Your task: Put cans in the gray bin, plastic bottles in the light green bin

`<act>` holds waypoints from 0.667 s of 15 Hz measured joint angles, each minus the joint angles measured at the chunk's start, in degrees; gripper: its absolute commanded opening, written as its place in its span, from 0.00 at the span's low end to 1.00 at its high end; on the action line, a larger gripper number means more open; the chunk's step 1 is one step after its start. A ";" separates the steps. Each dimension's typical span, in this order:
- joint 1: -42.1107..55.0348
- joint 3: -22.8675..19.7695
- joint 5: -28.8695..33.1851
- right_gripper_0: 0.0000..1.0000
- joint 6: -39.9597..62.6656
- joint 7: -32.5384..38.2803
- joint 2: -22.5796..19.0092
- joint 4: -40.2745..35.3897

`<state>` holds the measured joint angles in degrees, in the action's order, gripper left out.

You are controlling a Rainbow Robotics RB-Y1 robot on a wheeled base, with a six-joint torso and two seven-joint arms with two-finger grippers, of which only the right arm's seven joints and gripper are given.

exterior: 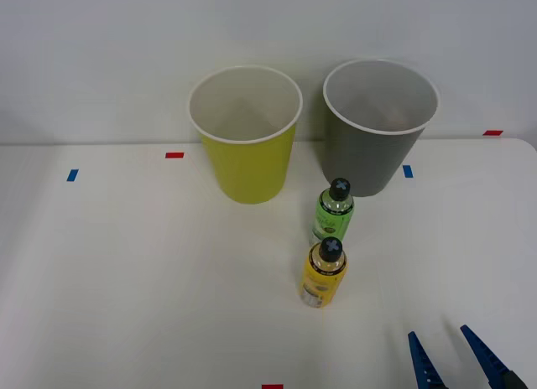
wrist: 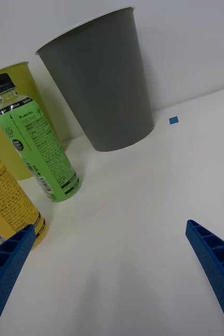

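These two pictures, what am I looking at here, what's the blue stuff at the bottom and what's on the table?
It is a two-armed robot at a white table. One picture looks down from above its arms; the other comes from a camera on its right wrist. The blue ribbed pieces are the two fingers of its right hand, spread open and holding nothing. On the table stand a yellow-green bin and a gray bin, both showing white insides. In front of them stand two upright plastic bottles with black caps, the green bottle farther away and the yellow bottle nearer the robot.
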<state>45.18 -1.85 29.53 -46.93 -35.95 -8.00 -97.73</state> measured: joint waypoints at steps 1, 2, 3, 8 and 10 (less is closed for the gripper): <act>0.00 0.00 0.00 1.00 0.00 0.00 0.00 0.00; 0.00 0.00 0.00 1.00 0.00 0.00 0.00 0.00; 0.00 0.00 0.00 1.00 0.00 0.00 0.00 0.00; 0.00 0.00 0.00 1.00 0.00 0.00 0.00 0.00; 0.00 0.00 0.00 1.00 0.00 0.00 0.00 0.00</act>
<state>45.18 -1.85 29.53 -46.93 -35.95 -8.00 -97.73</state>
